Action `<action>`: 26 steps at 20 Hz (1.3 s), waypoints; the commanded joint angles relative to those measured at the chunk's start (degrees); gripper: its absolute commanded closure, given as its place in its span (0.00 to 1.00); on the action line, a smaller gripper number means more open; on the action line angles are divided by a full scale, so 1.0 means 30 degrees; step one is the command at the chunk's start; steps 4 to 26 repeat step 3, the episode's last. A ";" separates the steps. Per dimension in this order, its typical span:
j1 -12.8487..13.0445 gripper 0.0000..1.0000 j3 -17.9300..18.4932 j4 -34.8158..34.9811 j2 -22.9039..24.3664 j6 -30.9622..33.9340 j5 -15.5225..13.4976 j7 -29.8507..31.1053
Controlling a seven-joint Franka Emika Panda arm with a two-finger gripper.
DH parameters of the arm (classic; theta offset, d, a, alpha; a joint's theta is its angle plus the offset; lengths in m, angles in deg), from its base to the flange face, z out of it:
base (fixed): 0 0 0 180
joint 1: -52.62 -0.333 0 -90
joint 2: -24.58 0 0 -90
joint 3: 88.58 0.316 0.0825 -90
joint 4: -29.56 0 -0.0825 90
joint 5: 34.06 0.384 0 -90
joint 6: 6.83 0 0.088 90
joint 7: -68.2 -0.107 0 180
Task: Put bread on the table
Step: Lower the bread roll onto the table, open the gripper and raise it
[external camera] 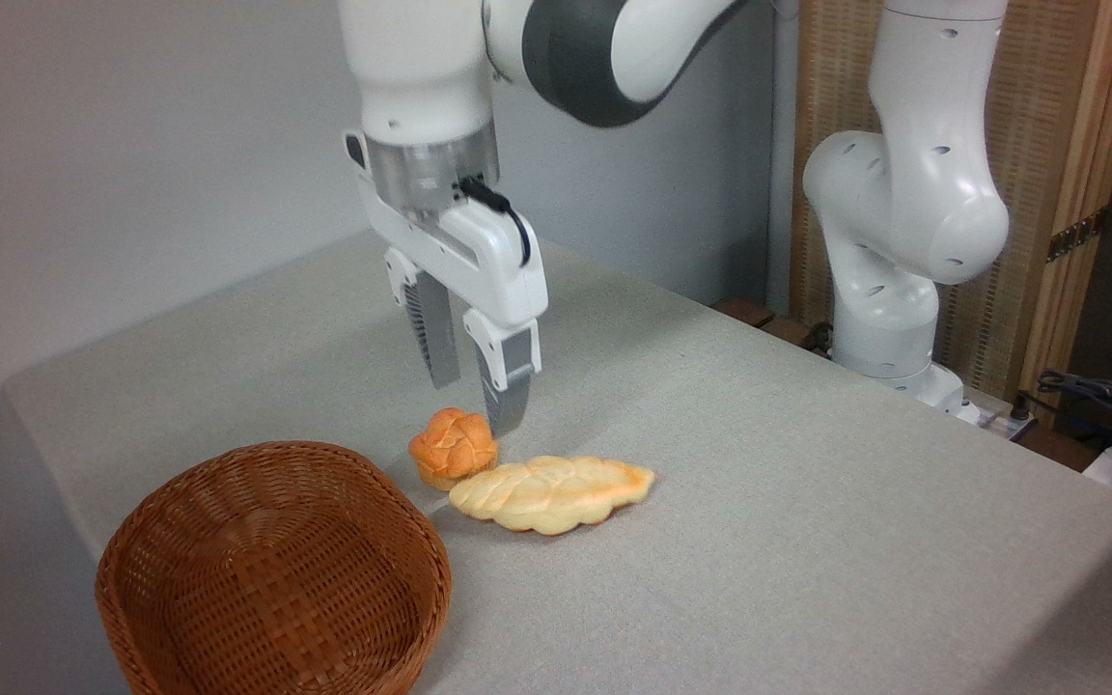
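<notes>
Bread [552,493] lies flat on the table [807,483], just beside the small orange bun [454,446] and near the empty basket [271,569], not in it, which fits the gripper [474,401] hanging above, fingers spread and empty.

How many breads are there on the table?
2. The long pale bread lies flat on the table, right of the basket. The small orange bun sits just behind its left end, under the claw. The basket looks empty.
</notes>
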 commanded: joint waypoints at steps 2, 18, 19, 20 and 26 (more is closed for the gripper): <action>-0.0106 0.00 0.0118 -0.0615 -0.0063 0.0016 -0.0060 0.0561; -0.0107 0.00 0.0147 -0.0615 -0.0064 0.0016 -0.0089 0.0591; -0.0107 0.00 0.0147 -0.0615 -0.0064 0.0016 -0.0089 0.0591; -0.0107 0.00 0.0147 -0.0615 -0.0064 0.0016 -0.0089 0.0591; -0.0107 0.00 0.0147 -0.0615 -0.0064 0.0016 -0.0089 0.0591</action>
